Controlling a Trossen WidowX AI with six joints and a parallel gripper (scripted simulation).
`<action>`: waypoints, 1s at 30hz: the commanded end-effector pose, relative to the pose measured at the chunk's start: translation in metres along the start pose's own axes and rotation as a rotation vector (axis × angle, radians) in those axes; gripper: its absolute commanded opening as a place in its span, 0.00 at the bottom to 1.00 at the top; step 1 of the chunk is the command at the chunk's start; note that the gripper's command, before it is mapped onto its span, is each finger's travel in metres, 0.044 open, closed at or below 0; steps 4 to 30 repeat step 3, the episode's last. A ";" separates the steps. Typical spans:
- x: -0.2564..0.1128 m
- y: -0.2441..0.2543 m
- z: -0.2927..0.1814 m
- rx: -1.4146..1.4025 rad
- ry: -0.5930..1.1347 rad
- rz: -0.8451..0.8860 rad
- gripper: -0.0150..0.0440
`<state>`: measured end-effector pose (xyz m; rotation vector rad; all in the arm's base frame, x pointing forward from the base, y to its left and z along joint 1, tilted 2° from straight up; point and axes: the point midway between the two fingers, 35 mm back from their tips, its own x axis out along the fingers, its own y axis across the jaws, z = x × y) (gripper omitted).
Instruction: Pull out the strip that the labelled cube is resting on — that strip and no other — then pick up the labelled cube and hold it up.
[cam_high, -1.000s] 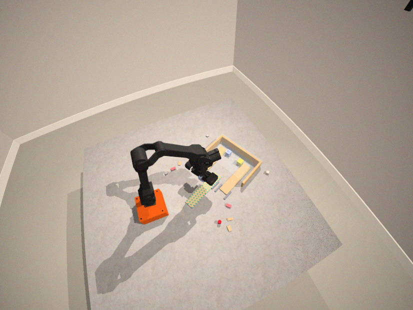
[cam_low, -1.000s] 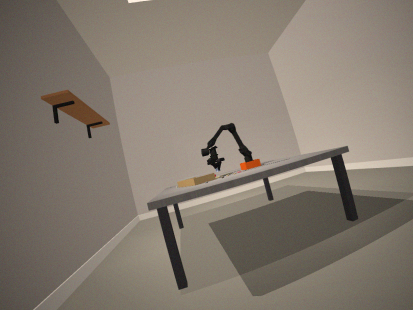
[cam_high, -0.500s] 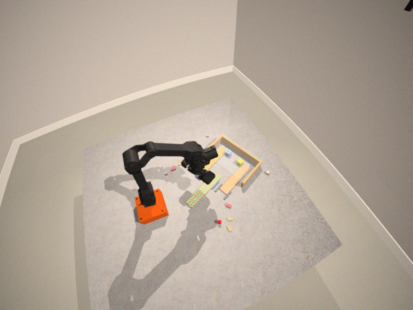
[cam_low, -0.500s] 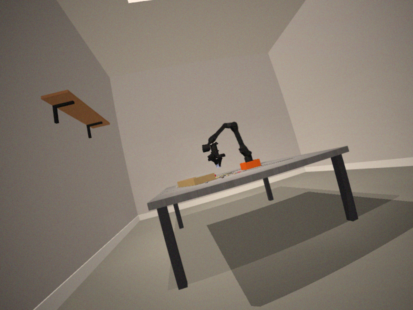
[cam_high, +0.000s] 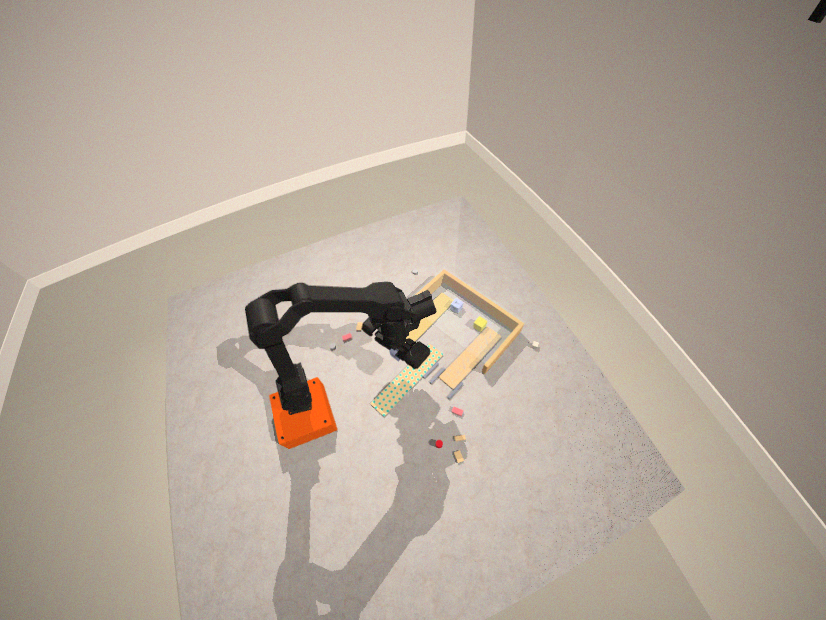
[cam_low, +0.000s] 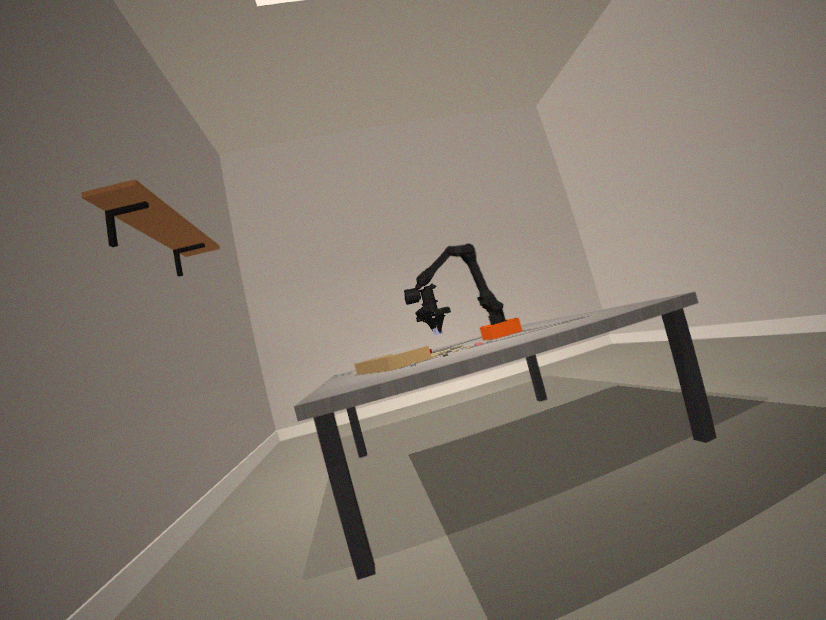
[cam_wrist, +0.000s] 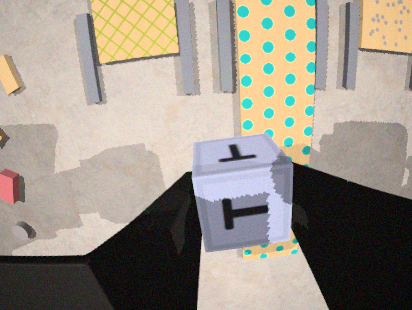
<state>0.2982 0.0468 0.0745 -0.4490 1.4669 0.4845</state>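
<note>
My gripper (cam_high: 394, 351) (cam_low: 436, 329) (cam_wrist: 235, 176) is shut on a pale blue cube (cam_wrist: 235, 192) with a black T on the faces that show. The cube is held in the air above the table; its pale blue also shows at the fingertips in the exterior view. The strip with turquoise dots (cam_high: 393, 395) (cam_wrist: 268, 80) lies flat below, reaching from between its grey rails out toward the orange base. A second pale blue labelled cube (cam_high: 456, 305) stands by the frame's back wall. The crosshatched strip (cam_wrist: 135, 30) and the speckled strip (cam_high: 470, 358) (cam_wrist: 382, 25) lie on either side.
A wooden frame (cam_high: 483, 298) (cam_low: 393, 361) stands around the strips' far ends, with a yellow block (cam_high: 480, 323) inside. Grey rails (cam_high: 455, 390) (cam_wrist: 226, 50) flank the strips. Pink blocks (cam_high: 457, 411) (cam_wrist: 10, 186), a red cylinder (cam_high: 439, 443) and tan blocks (cam_high: 458, 456) (cam_wrist: 10, 75) lie about.
</note>
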 end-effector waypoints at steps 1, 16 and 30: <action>-0.001 0.000 0.000 -0.003 0.002 -0.002 0.25; -0.001 0.000 0.000 -0.003 0.002 -0.002 0.25; -0.001 0.000 0.000 -0.003 0.002 -0.002 0.25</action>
